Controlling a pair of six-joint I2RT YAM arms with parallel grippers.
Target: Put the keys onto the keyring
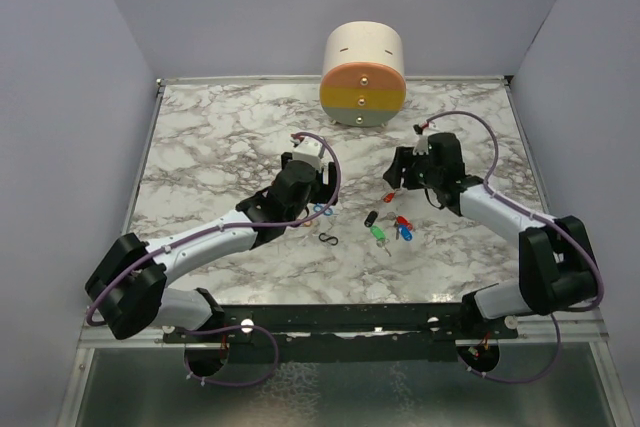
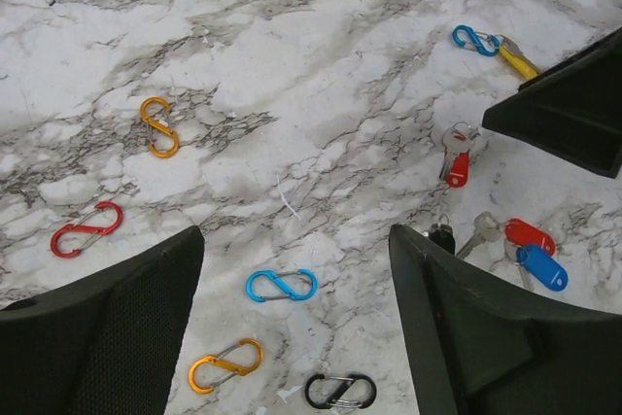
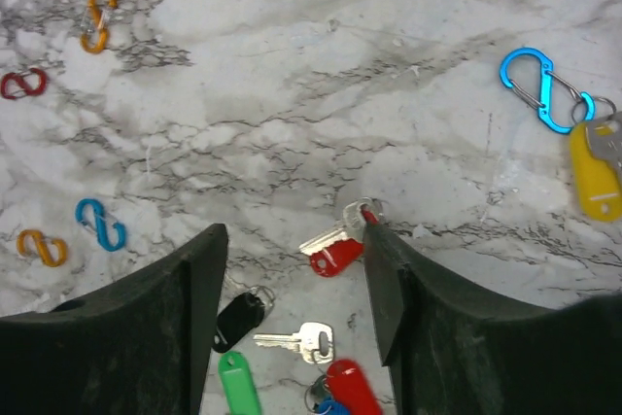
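Your left claw (image 2: 296, 235) hangs released, its fingers (image 2: 117, 337) wide apart. Between them is only bare tabletop (image 2: 321, 123) and loose blue, orange and black clips. From this claw the lone red key (image 3: 335, 252) lies off to the right, past the finger on that side, so this is the farther arm. The spare clips (image 2: 158, 126), orange, red and black, all lie left of the red key and well apart from it.

The red key is the one to mind. It lies flat on the tabletop, with the other keys (image 3: 301, 340) bunched just on its near side, toward the arm bases.

Your right claw (image 3: 292, 225) stands directly over the red key, released and grasping nothing. The key sits in the gap close to the right-hand finger (image 3: 408, 289), whose tip looks to touch the key's ring end, though I cannot be sure. The key's long axis slants across the gap, from finger toward finger, so closing would probably pinch it end to end. You may want to turn the wrist first.

Right of the red key and beyond it lies the keyring clip (image 3: 536, 89), blue, with the yellow key (image 3: 595, 177) already hanging on it.
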